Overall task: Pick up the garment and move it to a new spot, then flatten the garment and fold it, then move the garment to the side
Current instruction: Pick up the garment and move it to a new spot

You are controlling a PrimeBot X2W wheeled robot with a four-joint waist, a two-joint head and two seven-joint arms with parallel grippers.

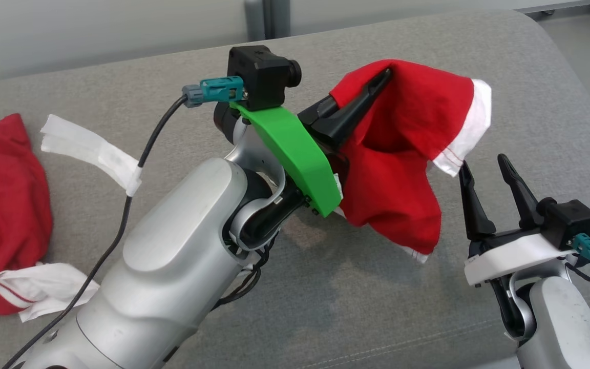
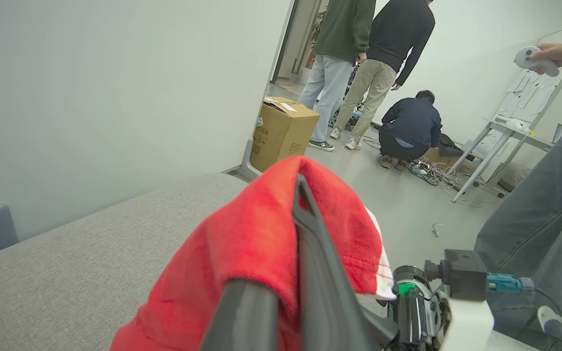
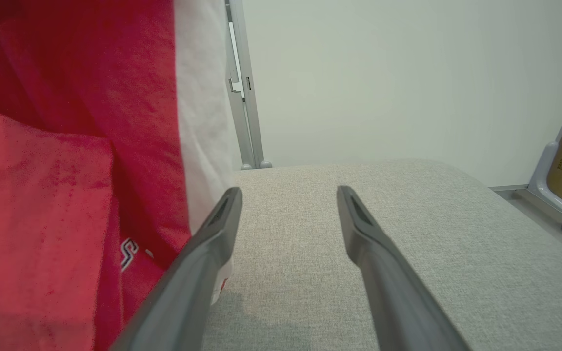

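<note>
— What carries everything?
— A grey cushion (image 1: 356,307) with a woven cover and a rounded far-right corner.
— What lies on it?
— On the left there's a crumpled red cloth (image 1: 3,205). The white strip (image 1: 90,151) seen just beside its upper part is stuck to the left arm's cable. A white folded piece (image 1: 39,292) with red stitching touches its lower edge.
— All one garment?
— Can't tell.

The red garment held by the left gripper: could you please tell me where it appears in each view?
Head view: red garment right of centre, hanging from the shut left gripper.
Left wrist view: red garment at bottom centre, draped over the gripper's fingers.
Right wrist view: red garment along the left side, beside the open right gripper.
Shared landmark: the grey cushion.
</note>
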